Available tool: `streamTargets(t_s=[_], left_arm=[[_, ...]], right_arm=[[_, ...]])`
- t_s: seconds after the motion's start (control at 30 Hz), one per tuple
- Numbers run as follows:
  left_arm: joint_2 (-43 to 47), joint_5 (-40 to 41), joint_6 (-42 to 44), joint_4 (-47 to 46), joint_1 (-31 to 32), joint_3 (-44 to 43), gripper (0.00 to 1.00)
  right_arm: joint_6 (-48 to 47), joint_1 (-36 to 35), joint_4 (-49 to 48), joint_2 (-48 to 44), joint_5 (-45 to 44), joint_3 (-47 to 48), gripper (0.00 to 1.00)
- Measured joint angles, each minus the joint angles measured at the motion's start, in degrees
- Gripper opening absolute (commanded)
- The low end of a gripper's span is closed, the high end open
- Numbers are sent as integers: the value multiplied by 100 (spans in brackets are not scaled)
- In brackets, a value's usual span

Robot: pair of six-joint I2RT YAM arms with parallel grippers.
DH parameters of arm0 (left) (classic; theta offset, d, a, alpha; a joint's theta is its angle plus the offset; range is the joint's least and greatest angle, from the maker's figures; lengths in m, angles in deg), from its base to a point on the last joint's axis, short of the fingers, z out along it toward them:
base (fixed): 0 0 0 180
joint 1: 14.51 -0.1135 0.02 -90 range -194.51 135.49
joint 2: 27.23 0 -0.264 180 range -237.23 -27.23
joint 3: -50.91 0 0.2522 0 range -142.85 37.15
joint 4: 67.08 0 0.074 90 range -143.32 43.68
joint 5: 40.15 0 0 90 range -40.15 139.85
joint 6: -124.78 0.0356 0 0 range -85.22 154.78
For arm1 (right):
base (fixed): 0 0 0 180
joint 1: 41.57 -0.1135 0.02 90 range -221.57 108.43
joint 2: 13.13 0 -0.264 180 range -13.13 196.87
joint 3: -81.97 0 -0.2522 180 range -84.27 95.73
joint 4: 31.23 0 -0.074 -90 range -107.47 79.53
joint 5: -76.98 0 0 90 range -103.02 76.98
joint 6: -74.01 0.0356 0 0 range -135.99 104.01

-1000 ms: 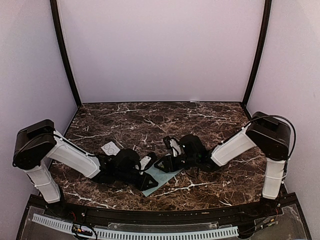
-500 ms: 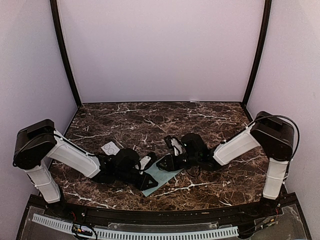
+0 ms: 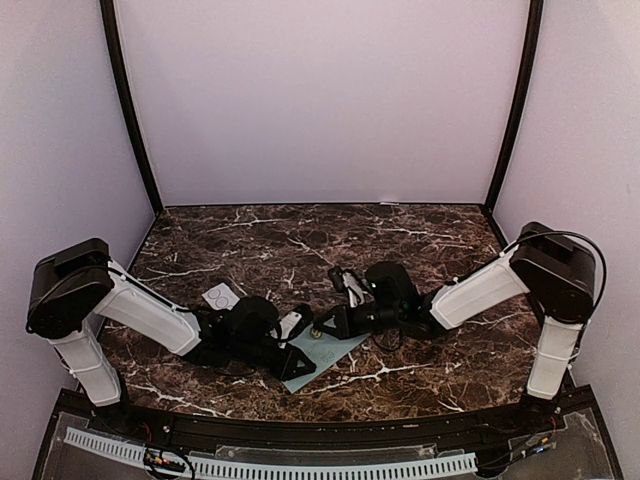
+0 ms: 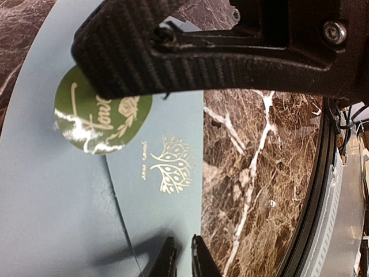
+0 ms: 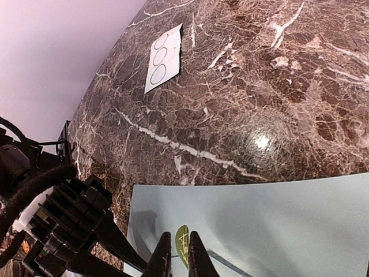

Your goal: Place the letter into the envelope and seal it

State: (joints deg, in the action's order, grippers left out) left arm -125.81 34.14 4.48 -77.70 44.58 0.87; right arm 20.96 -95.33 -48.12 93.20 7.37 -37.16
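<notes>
The pale blue-green envelope (image 3: 338, 350) lies flat on the marble between the two arms, its flap folded down. A round green sticker (image 4: 109, 124) with gold lettering hangs at my right gripper's fingertips. My right gripper (image 5: 176, 254) is shut, with its tips raised above the envelope. One of its black fingers (image 4: 173, 57) crosses the top of the left wrist view. My left gripper (image 4: 183, 257) is shut too, its tips resting at the envelope's (image 4: 155, 219) near edge beside a gold tree print. The letter is hidden from every view.
A small white strip with three circles (image 3: 220, 297) lies left of the arms, also in the right wrist view as the strip (image 5: 162, 57). The left gripper's black body (image 5: 81, 231) sits close beside the right fingers. The table's black front rail (image 4: 323, 190) runs just past the envelope.
The right gripper's jaws have closed and moved slightly up and to the right, with the sticker at their tips. The left gripper and the envelope have stayed where they were.
</notes>
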Motion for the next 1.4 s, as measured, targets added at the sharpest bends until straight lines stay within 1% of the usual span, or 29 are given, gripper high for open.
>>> streamTargets(t_s=[0.3, 1.0, 1.4], left_arm=[[0, -7, 0, 0, -7, 0, 10], [-4, -15, 0, 0, -11, 0, 9], [-4, -24, 0, 0, -11, 0, 9]], right_arm=[[-11, -46, 15, 372, 37, 2, 6], [-236, -116, 114, 566, -256, 164, 6], [-501, -280, 409, 566, -627, 293, 19]])
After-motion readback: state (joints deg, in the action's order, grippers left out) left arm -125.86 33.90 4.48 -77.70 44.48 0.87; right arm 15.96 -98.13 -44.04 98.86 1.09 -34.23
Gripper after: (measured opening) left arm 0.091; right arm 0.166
